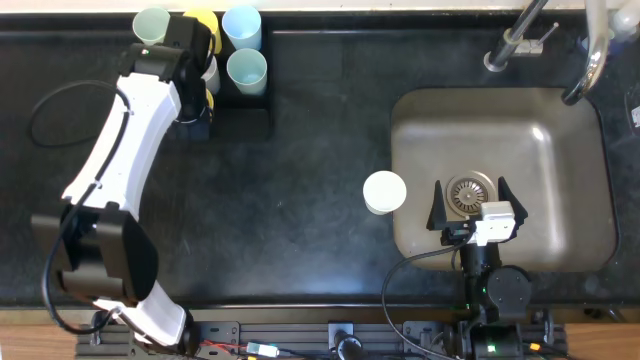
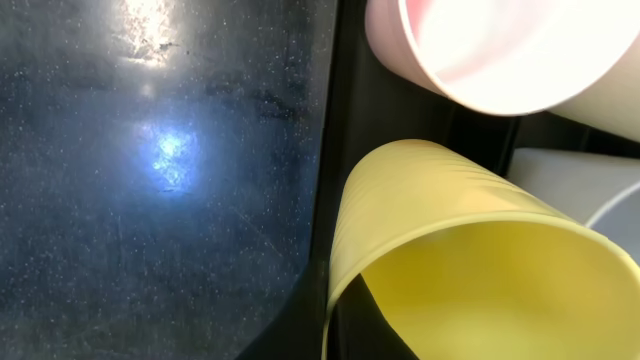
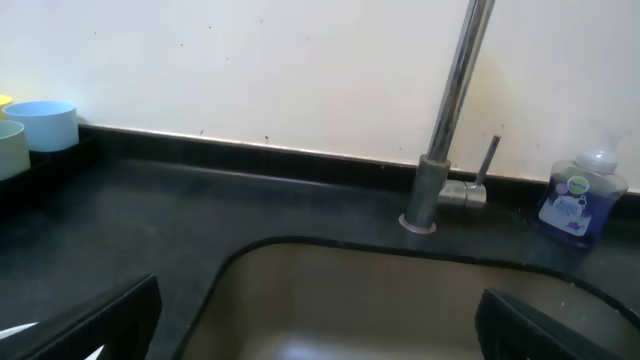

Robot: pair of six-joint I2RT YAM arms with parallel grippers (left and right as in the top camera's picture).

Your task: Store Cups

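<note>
Over the sink, right pincer [image 1: 472, 203]: I saw its two black fingers spread wide apart and holding nothing, low above the round drain [image 1: 468, 188] of the steel sink basin [image 1: 570, 150].
Left pincer [image 1: 195, 105]: it sat at the black cup rack [image 1: 245, 120] in the far left corner of the dark speckled desk [image 1: 320, 130]; I could not tell its state.
Yellow plastic cup [image 2: 450, 250]: it lay tilted right under my left wrist camera, at the rack's edge.
Pinkish-white cup [image 2: 490, 50]: just beyond the yellow one, very close to it.
Rack cups: I counted a pale green cup [image 1: 150, 24], a light blue cup [image 1: 241, 24] and an aqua cup [image 1: 247, 68], all upright.
White round cup [image 1: 384, 192]: it stood alone on the desk, just beside the sink's left rim, well apart from the rack.
Chrome tap [image 3: 450, 110]: behind the basin, with a blue soap bottle [image 3: 580, 200] near it.
</note>
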